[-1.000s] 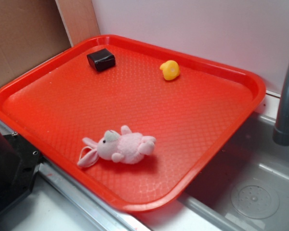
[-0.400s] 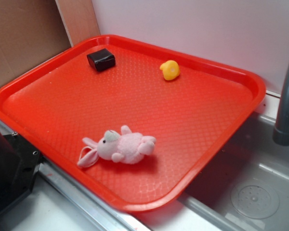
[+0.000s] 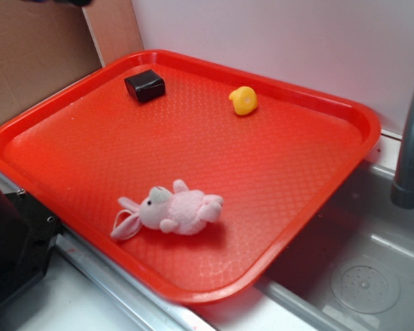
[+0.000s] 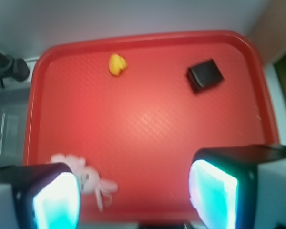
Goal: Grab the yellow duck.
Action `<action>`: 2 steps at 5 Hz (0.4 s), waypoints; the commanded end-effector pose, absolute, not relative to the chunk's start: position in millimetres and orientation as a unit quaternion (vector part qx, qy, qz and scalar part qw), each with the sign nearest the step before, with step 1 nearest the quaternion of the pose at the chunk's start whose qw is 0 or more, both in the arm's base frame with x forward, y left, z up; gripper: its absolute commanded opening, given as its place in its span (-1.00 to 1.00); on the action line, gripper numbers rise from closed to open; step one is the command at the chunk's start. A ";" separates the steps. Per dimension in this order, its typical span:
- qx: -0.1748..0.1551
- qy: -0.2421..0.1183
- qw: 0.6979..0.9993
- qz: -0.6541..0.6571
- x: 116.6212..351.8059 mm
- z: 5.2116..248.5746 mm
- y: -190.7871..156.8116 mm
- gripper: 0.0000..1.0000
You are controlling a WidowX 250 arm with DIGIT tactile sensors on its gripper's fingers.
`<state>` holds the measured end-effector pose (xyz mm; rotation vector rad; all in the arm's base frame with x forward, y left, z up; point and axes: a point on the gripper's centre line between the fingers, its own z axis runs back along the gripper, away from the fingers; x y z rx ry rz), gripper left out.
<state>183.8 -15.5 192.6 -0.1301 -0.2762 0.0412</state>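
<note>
Gripper with two blocky black fingers, rounded corners, glossy pale pads glowing teal-white, grey-white housing at the outer sides

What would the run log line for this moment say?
pincer: open, high above tray | yellow duck: untouched, far edge | pink rabbit: near edge | phase: pre-approach
</note>
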 end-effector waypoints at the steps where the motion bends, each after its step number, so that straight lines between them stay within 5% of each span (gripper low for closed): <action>1: -0.040 -0.161 0.985 0.045 242.2 156.8 -26.2 1.00; 2: -0.021 -0.159 0.986 0.054 272.9 134.1 -39.9 1.00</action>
